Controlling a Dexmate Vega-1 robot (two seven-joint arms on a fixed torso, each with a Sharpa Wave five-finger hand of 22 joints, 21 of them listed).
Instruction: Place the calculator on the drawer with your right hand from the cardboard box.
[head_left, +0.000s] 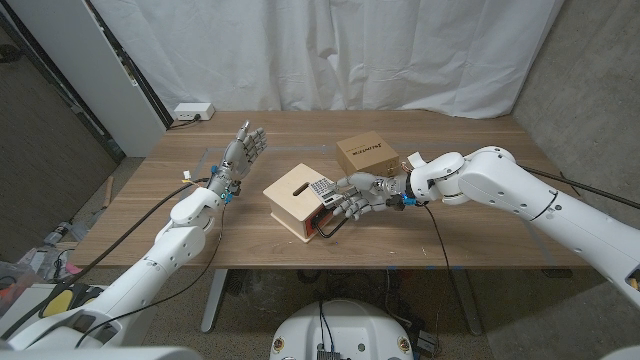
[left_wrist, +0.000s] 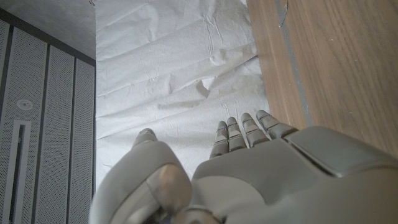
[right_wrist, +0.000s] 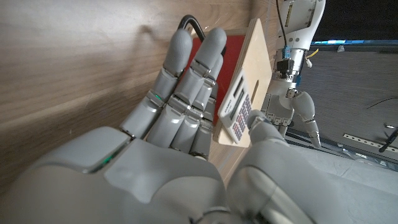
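At the centre of the head view, the calculator (head_left: 320, 187) lies on top of the small wooden drawer (head_left: 291, 203), near the right edge of its top panel, above the red drawer front with its dark loop handle. The right hand (head_left: 357, 197) sits against that side of the drawer: in the right wrist view the thumb (right_wrist: 261, 124) presses on the calculator's keypad (right_wrist: 239, 112) while the other fingers (right_wrist: 186, 87) lie close together along the red front below it, so the calculator looks pinched against the panel edge rather than released. The calculator appears thin, rigid and light, with a smooth plastic shell that may slide on the bare wood; a hold across its narrow sides, clear of the keys, would likely serve best, and a gentle letting go should keep it from tipping off the edge. The cardboard box (head_left: 366, 154) stands just beyond the hand, towards the upper right. The left hand (head_left: 243, 152) hovers raised at the upper left, fingers apart, holding nothing.
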